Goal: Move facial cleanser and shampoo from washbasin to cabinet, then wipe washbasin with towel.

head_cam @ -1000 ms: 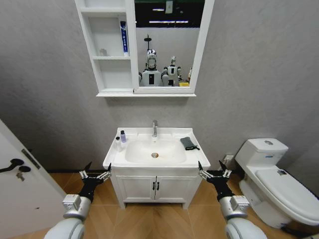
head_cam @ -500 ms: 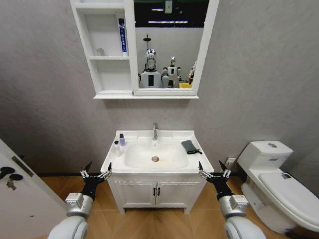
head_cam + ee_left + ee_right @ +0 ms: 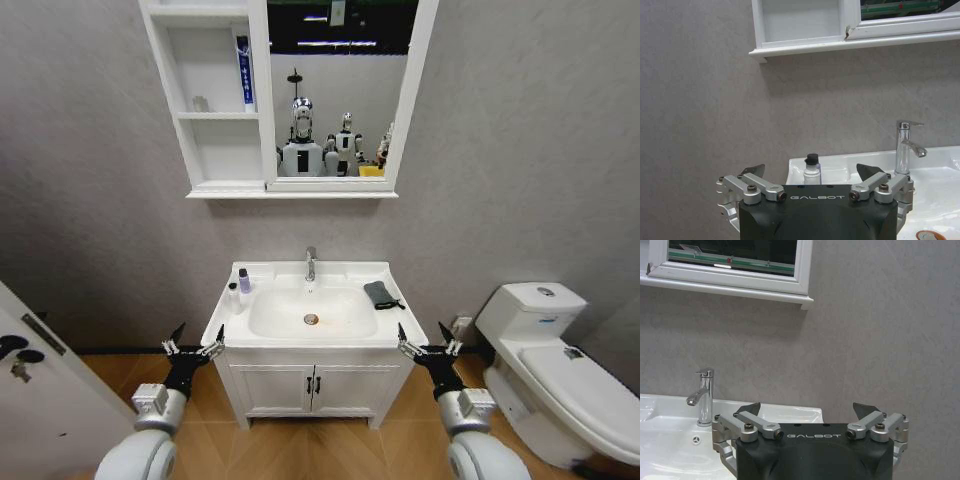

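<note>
Little has shifted in the last half second: the whole scene sits almost where it did, whereas a second ago the door at the left edge reached further into the head view, so the camera has moved, not the things.

The washbasin (image 3: pixel 290 340) stands centred below the cabinet (image 3: pixel 215 150), with its tap (image 3: pixel 311 262) at the back rim and the drain (image 3: pixel 311 320) in the bowl. Two small bottles stand on the basin's left rim, a purple one (image 3: pixel 244 281) and, just beside it, a white one with a black cap (image 3: pixel 233 294). The towel (image 3: pixel 380 293) lies folded on the right rim, well apart from them. A blue tube (image 3: pixel 243 68) stands on the cabinet's middle shelf, next to the mirror (image 3: pixel 335 90).

The left gripper (image 3: pixel 192 347) hangs low beside the basin's left front corner, fingers spread wide and holding nothing. The right gripper (image 3: pixel 428 346) mirrors it at the right front corner, equally wide and bare.

From the left wrist, the gripper (image 3: pixel 810 172) frames the white bottle (image 3: pixel 812 171) between its fingertips, farther off, with the tap (image 3: pixel 904 147) to one side. The right wrist view shows that gripper (image 3: pixel 810 410) before the tap (image 3: pixel 703 397) and the overflow hole (image 3: pixel 695 439), which the head view cannot make out. A toilet (image 3: pixel 545 350) stands to the right.
</note>
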Robot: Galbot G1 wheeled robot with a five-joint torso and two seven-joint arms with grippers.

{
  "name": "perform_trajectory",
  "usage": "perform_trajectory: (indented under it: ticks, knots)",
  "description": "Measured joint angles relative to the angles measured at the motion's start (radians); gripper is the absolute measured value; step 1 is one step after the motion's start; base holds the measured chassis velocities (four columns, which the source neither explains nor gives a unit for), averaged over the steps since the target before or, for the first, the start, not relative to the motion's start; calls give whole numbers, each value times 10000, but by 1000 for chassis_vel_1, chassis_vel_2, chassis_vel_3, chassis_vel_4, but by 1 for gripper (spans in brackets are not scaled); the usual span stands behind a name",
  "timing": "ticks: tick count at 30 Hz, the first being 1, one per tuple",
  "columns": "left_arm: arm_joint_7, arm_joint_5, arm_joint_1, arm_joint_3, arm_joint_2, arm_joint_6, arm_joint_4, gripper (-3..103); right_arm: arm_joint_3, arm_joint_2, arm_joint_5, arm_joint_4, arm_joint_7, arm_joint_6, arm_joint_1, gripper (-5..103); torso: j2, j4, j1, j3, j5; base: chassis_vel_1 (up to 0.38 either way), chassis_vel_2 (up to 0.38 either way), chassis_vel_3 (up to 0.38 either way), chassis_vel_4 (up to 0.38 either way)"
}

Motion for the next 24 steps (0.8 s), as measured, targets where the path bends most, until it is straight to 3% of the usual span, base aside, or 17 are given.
perform_trajectory:
  ticks: [13, 17, 20, 24]
  knots:
    - [13, -7, -15, 10, -13, -1, 129, 100, -28, -19, 17, -246, -19, 282, 106, 100, -4, 1, 6, 2, -1, -133, 128, 132, -128]
    - [87, 3, -87, 128, 30, -2, 374, 100, -32, -60, 63, -371, -19, 338, 198, 100, -9, 5, 17, 6, 2, -114, 131, 132, -60]
    - [136, 5, -272, 360, 122, 22, 679, 100, -29, -113, 81, -487, -12, 324, 317, 100, -7, -8, 10, 4, 0, -51, 57, 9, 6]
    - [75, -114, -672, 743, 226, 176, 1323, 100, -14, -216, 134, -641, 9, 243, 546, 100, 0, 2, -6, -1, 0, 33, -19, -25, 7]
